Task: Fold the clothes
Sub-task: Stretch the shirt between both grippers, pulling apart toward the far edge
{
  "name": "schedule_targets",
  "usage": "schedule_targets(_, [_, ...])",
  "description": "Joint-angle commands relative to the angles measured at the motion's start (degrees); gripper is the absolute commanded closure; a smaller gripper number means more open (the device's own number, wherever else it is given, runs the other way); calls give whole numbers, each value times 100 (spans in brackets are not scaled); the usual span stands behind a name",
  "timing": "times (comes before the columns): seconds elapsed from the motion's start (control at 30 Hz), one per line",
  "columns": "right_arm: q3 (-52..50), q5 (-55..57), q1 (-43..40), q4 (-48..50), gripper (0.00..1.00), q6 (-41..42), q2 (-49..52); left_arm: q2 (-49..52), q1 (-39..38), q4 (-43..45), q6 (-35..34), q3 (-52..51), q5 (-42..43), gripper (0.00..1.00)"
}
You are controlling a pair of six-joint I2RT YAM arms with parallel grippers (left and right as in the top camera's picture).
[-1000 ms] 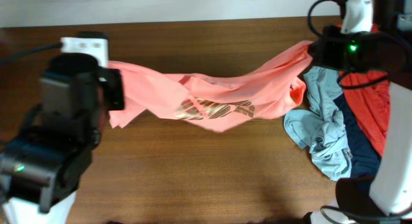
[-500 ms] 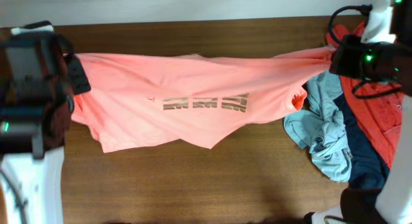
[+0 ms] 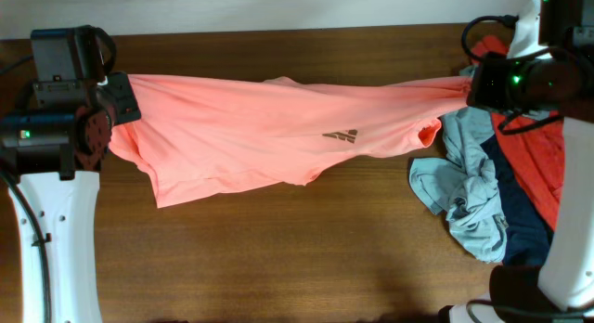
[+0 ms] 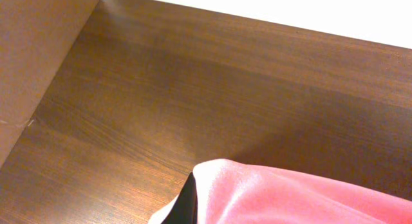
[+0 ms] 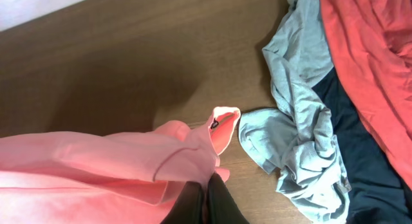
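Observation:
A salmon-pink shirt (image 3: 269,128) with a small part of its print showing hangs stretched above the table between my two grippers. My left gripper (image 3: 119,96) is shut on its left end, and in the left wrist view pink cloth (image 4: 302,198) covers the fingers. My right gripper (image 3: 471,82) is shut on the right end; the right wrist view shows the dark fingers (image 5: 222,201) pinching the pink fabric (image 5: 96,163). The shirt's lower hem sags toward the table at the left.
A pile of other garments lies at the right: a grey-blue one (image 3: 464,188), a navy one (image 3: 515,216) and a darker red one (image 3: 534,161). They show also in the right wrist view (image 5: 302,140). A cardboard panel (image 4: 32,50) stands left of the table.
Both arms moved apart and slightly down, pulling the shirt taut. A fold now hides most of the large gold print and only a small part shows.

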Motion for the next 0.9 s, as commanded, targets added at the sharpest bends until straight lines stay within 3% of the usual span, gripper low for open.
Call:
schedule_targets(0.0, [17,55,-59,-35,95,-48,-494,-352,55,-48,-46,98,-2,99])
schedule_targets(0.27, [17,46,-46,-37,96,-61,-713,-402,55,-50,-48,96,269,99])
schedule_targets(0.5, [15,-120,-48,-37,96,-205,-1099,-505,55,-1025,-50,96,398,99])
schedule_targets(0.67, [15,-96,-48,-37,96,-208,-1117,-546,55,-1088,-50,98,339,99])
schedule_targets(0.77, [15,111,-48,42,96,-208,-1056,-540,55,-699,-50,96,341,99])
schedule_targets(0.87, [11,356,-48,354,96,-240,-765,-376,55,326,-50,90,341,99])
